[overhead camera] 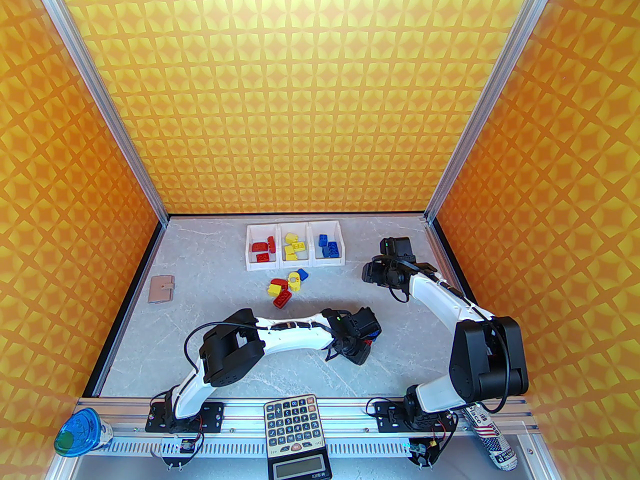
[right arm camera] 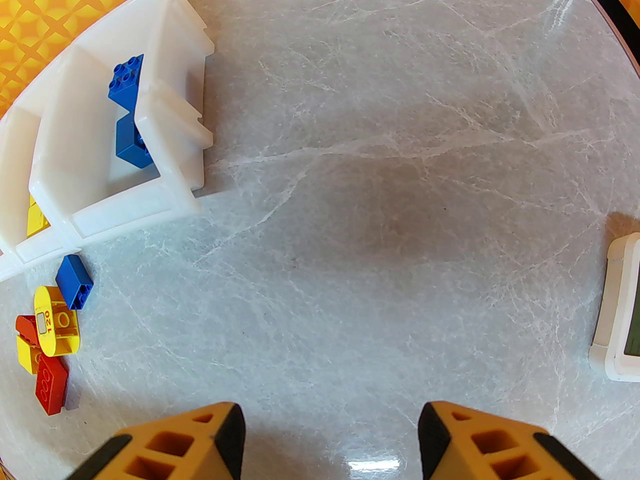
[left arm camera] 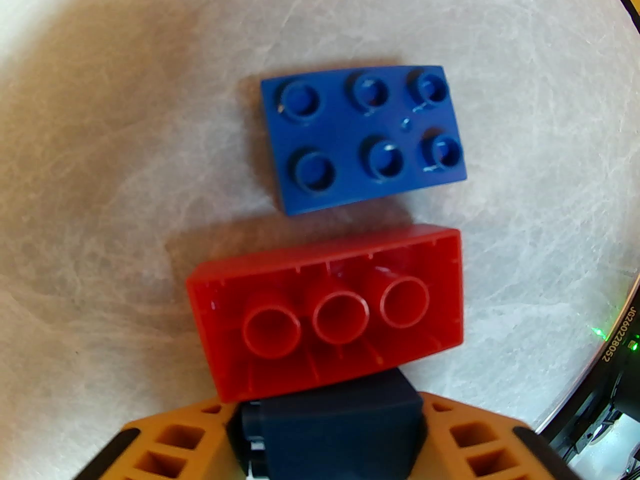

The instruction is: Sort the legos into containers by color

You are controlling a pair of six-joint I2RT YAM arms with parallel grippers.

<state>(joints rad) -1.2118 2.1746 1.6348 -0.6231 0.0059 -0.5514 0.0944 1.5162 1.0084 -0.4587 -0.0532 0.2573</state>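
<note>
The left jaws clamp a dark-blue brick (left arm camera: 327,425). Its bin (overhead camera: 327,263), rightmost of three, lies ahead and slightly left across the counter (overhead camera: 200,288), nearer the right jaws, which stand apart and empty. Just beyond the grip lie one upturned red brick (left arm camera: 325,313) and one blue brick (left arm camera: 362,135), long axes crosswise. A cluster (overhead camera: 285,288) of five sits before the bins: two red, two yellow, one blue.
</note>
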